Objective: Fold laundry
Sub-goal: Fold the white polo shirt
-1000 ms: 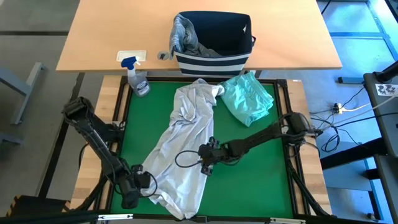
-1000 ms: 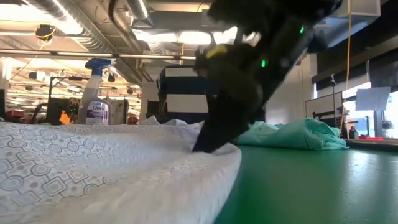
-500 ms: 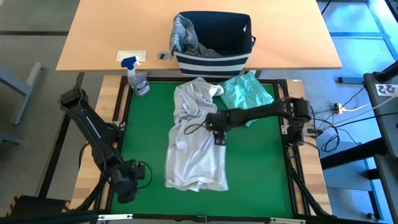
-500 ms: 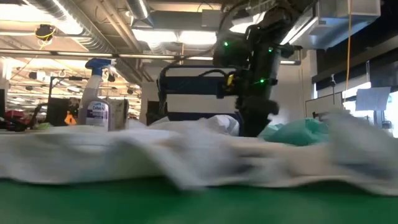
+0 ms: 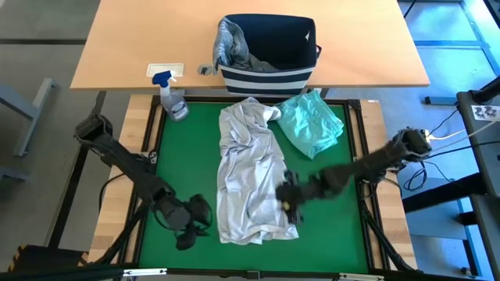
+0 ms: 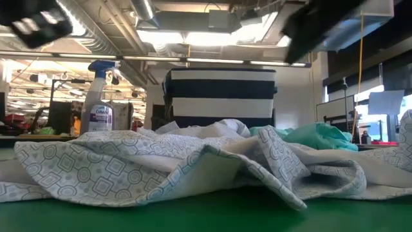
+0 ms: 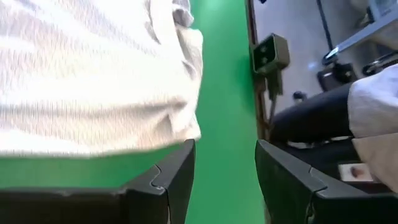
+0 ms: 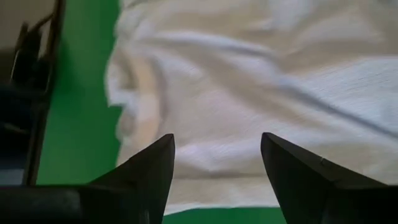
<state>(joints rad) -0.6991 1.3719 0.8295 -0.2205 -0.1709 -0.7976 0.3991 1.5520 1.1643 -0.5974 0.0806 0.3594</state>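
Green mat (image 5: 187, 156): shirt (image 5: 248, 179) between empty jaws

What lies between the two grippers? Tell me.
The white shirt's lower end lies between the left gripper and right gripper, on the green mat. The high view shows this.

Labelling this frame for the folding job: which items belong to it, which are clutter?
Job: patterned white shirt, spread on the mat; mint-teal garment beside it; grey garment in the basket.
Clutter: striped basket, spray bottle.
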